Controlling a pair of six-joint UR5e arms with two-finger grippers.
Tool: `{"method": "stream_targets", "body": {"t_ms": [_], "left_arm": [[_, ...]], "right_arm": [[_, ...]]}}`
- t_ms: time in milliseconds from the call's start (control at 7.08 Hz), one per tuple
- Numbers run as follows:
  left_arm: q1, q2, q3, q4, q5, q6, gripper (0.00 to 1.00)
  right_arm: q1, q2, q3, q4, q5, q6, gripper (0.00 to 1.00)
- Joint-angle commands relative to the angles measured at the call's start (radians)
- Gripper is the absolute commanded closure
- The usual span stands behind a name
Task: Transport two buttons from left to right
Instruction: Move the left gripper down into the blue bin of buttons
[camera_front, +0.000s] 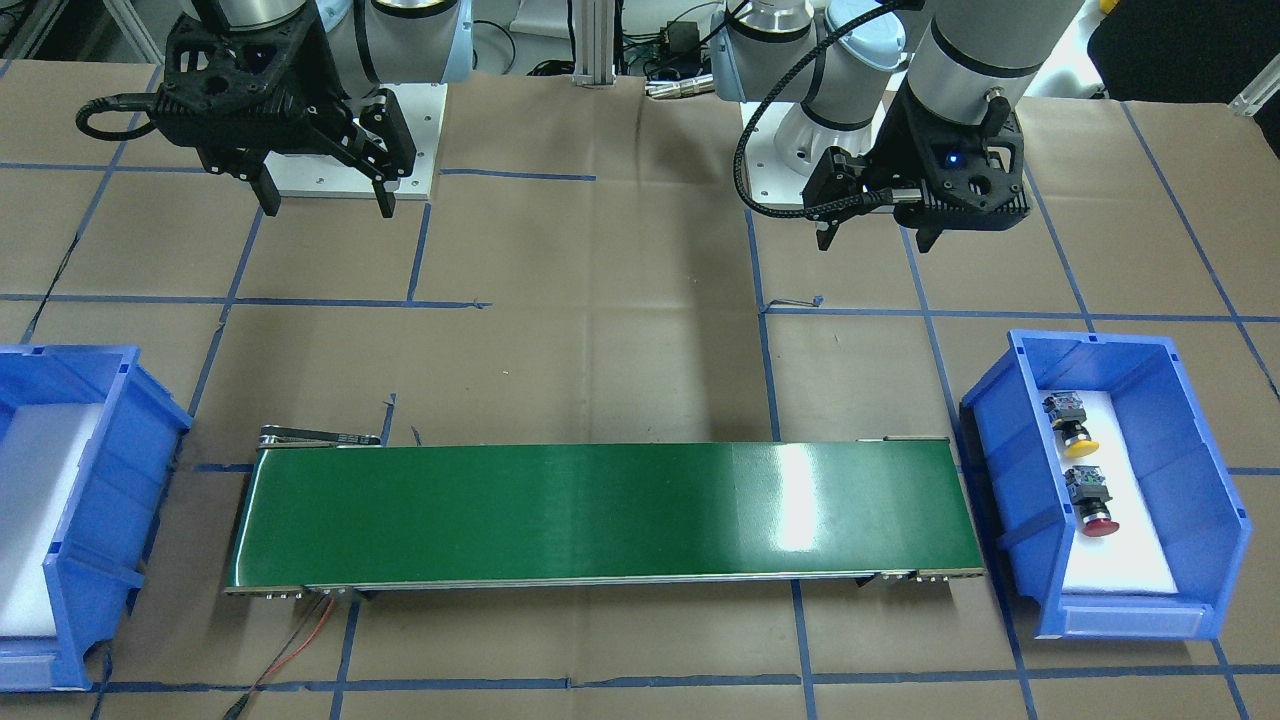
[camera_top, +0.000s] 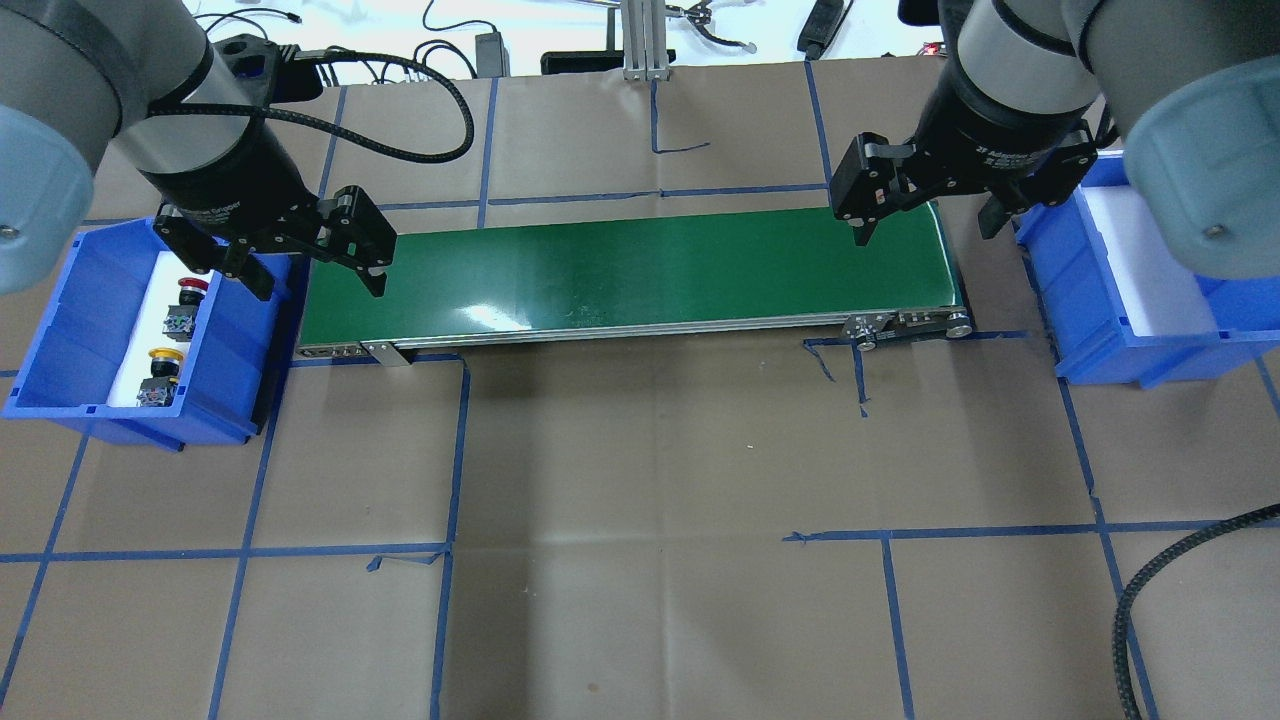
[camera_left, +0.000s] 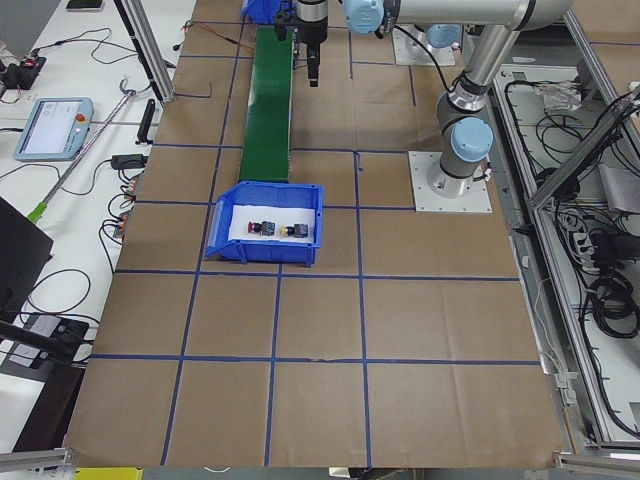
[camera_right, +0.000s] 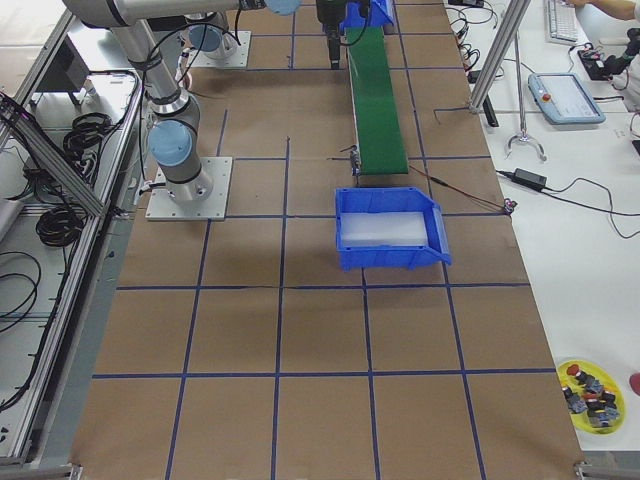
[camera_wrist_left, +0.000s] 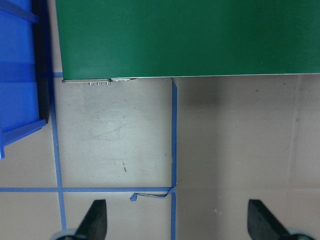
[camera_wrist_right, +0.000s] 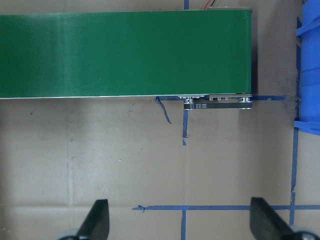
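Observation:
The yellow button (camera_front: 1075, 432) and the red button (camera_front: 1092, 502) lie on white foam in the blue bin (camera_front: 1012, 450) on my left side. They also show in the overhead view, red (camera_top: 185, 303) and yellow (camera_top: 160, 372), and in the exterior left view (camera_left: 277, 229). My left gripper (camera_top: 320, 290) is open and empty, hovering by the green conveyor belt's (camera_top: 620, 275) left end, beside the bin. My right gripper (camera_top: 924, 235) is open and empty over the table by the belt's right end. Both grippers also show in the front view, left (camera_front: 875, 240) and right (camera_front: 328, 207).
A second blue bin (camera_top: 1100, 330) with white foam and no buttons stands at the belt's right end. Brown paper with blue tape lines covers the table. A yellow dish (camera_right: 590, 395) of spare parts sits off the table. The wrist views show the belt edge (camera_wrist_left: 185, 37) (camera_wrist_right: 125, 55).

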Motion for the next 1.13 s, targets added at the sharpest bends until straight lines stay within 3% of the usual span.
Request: {"method": "stream_targets", "body": {"t_ms": [0,989], "left_arm": [[0.0,-0.003,0.004,-0.001,0.0,0.0,0.0],[0.002,0.022,-0.022,0.01,-0.006,0.002,0.0]], "right_arm": [[0.0,0.0,0.0,-0.001,0.0,0.0,0.0],[0.0,0.002,0.0,-0.007,0.0,0.0,0.0]]}}
